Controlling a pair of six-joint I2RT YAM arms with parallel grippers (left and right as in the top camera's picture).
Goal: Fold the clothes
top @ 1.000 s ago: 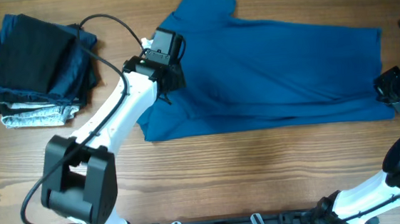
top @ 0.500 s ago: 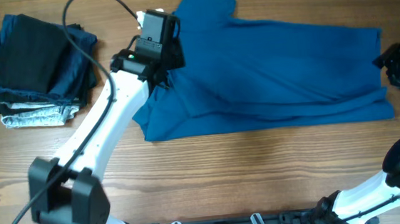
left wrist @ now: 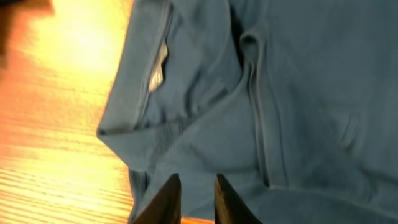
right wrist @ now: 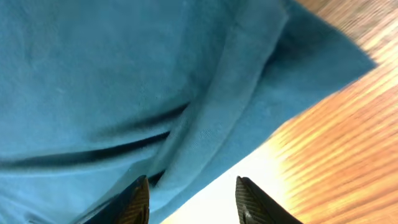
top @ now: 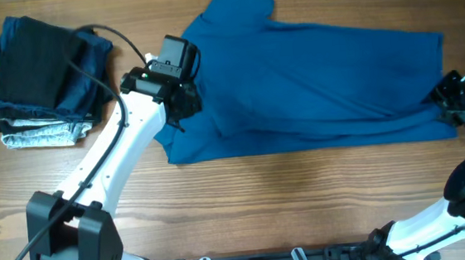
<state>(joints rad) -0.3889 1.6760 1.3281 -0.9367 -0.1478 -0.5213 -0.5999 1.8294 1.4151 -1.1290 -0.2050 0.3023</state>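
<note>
The clothes, a medium-blue polo shirt (top: 319, 73), lie spread across the back of the table with the collar end to the left. My left gripper (top: 184, 109) hovers over the shirt's left edge near the collar. In the left wrist view its fingertips (left wrist: 197, 182) stand a narrow gap apart above the fabric (left wrist: 298, 93), below the collar (left wrist: 143, 81) and placket (left wrist: 256, 106), with nothing pinched. My right gripper (top: 451, 109) is at the shirt's front right corner. It is partly open (right wrist: 193, 186), astride the hem edge (right wrist: 236, 124).
A stack of folded dark navy, black and grey garments (top: 45, 78) sits at the back left. A black cable (top: 117, 35) arcs from the left arm over that stack. Bare wood table (top: 287, 192) runs along the front.
The left gripper moved toward the front and slightly left from the collar, and its jaws opened slightly. The right gripper rose near the shirt's front right corner.
</note>
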